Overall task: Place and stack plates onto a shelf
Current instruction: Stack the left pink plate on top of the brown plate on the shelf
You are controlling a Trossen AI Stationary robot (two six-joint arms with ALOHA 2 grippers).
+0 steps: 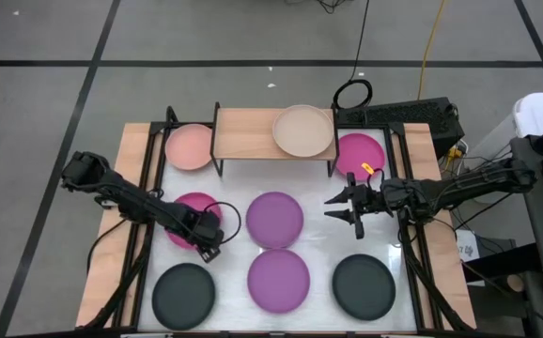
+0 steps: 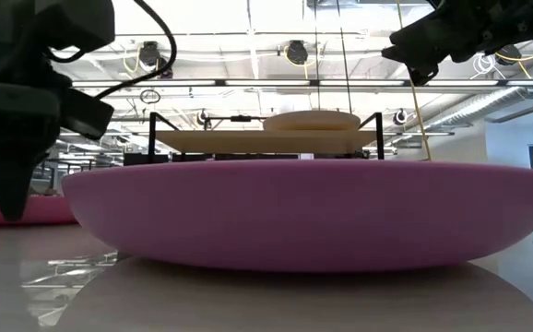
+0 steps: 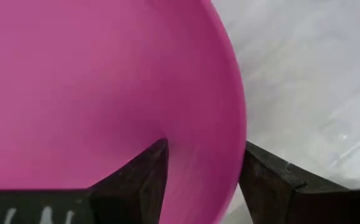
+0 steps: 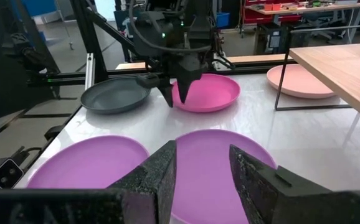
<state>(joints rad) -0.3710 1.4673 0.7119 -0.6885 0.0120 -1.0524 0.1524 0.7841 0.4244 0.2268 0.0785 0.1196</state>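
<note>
The light-wood shelf [image 1: 253, 133] stands at the table's far edge with the beige plate [image 1: 303, 130] on its right half. The salmon plate [image 1: 189, 146] lies on the table by the shelf's left legs. One magenta plate [image 1: 359, 155] lies by its right legs. Two purple plates [image 1: 274, 218] [image 1: 278, 279] fill the middle, and two black plates [image 1: 183, 293] [image 1: 364, 285] lie near. My left gripper [image 3: 202, 174] is open over the second magenta plate [image 1: 187, 211], one finger inside its rim [image 3: 233, 143] and one outside. My right gripper [image 1: 335, 208] hovers open, right of the far purple plate. My left gripper comes from above, pointing down, astride the magenta plate's near-right rim [image 3: 233, 143]. One finger [image 3: 152, 165] is inside the bowl and the other [image 3: 261, 168] outside. Whether the fingers touch the rim I cannot tell. The plate lies flat on the table.
The shelf's left half is bare wood. Black metal legs [image 1: 218, 164] stand at its corners. The table's wooden frame [image 1: 131, 188] runs along both sides, and cables trail from both arms. In the low view the near purple plate [image 2: 313, 212] blocks most of the table.
</note>
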